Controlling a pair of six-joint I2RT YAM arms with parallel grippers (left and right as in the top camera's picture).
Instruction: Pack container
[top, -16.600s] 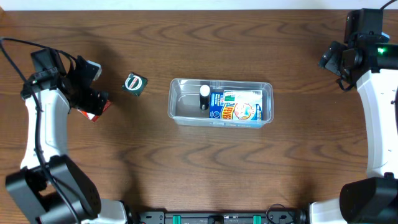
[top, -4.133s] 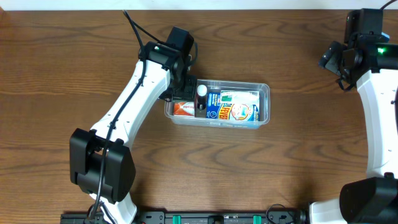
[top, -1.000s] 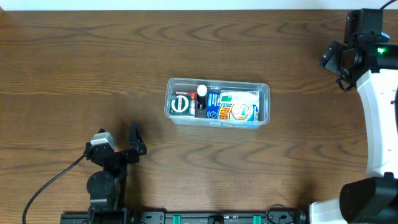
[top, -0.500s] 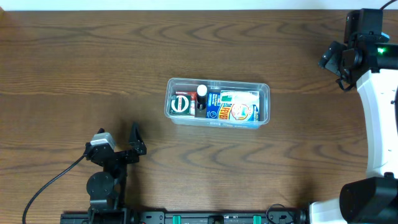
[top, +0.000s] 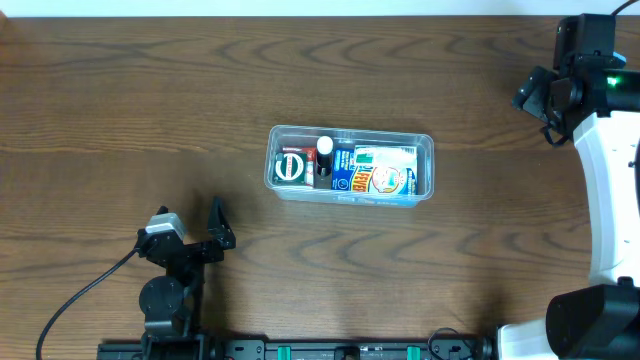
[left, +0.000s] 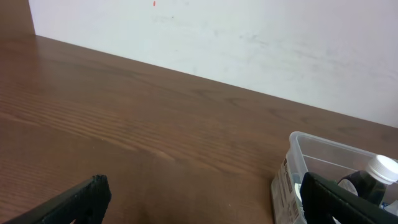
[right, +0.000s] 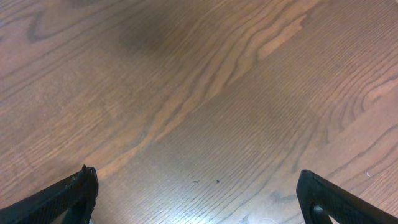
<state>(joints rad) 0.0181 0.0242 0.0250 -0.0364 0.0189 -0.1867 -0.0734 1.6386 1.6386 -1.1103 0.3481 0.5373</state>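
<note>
The clear plastic container (top: 425, 145) sits at the table's middle. Inside lie a green square package (top: 290, 167) with a round white logo at the left end, a small bottle with a white cap (top: 325, 147), and a blue and green printed box (top: 380, 172). My left gripper (top: 205, 238) is open and empty at the front left, well away from the container. In the left wrist view its fingertips (left: 202, 199) frame bare wood, with the container's corner (left: 298, 144) at the right. My right gripper (top: 535, 95) is at the far right, open over bare wood (right: 199, 193).
A pale wall (left: 249, 43) stands behind the table's far edge. A cable (top: 90, 285) trails from the left arm along the front left.
Earlier the left arm put a red package, then the green square package, into the container and pulled back to the front left. Over the last second nothing has moved.
</note>
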